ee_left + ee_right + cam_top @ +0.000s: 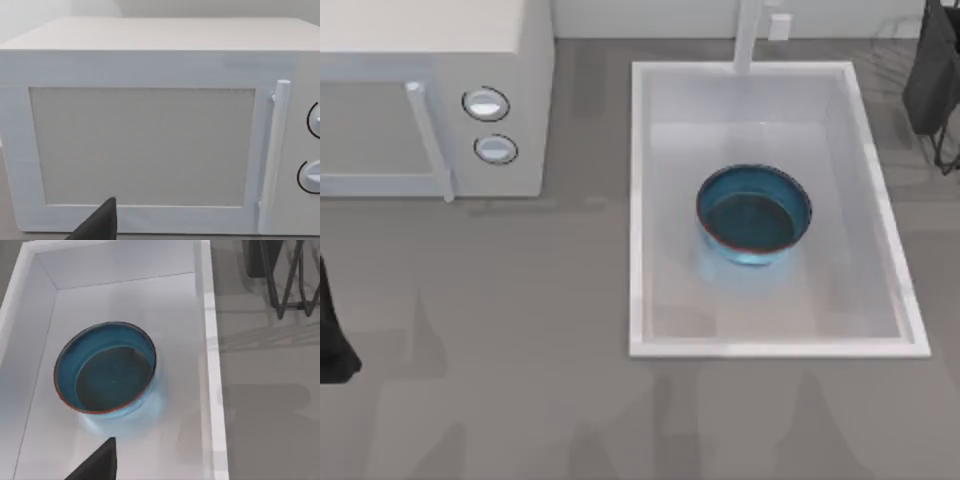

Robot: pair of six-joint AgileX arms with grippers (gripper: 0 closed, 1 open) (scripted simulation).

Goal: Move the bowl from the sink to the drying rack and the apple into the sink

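Jaws' state I cannot tell on either arm; the bowl [753, 216] sits upright mid-sink [642, 200], open for a rim grasp.

White microwave [430, 95] on grey countertop [520, 380].

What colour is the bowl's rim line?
Red-orange, a thin line around the glossy blue bowl in the sink; clearest in the right wrist view.
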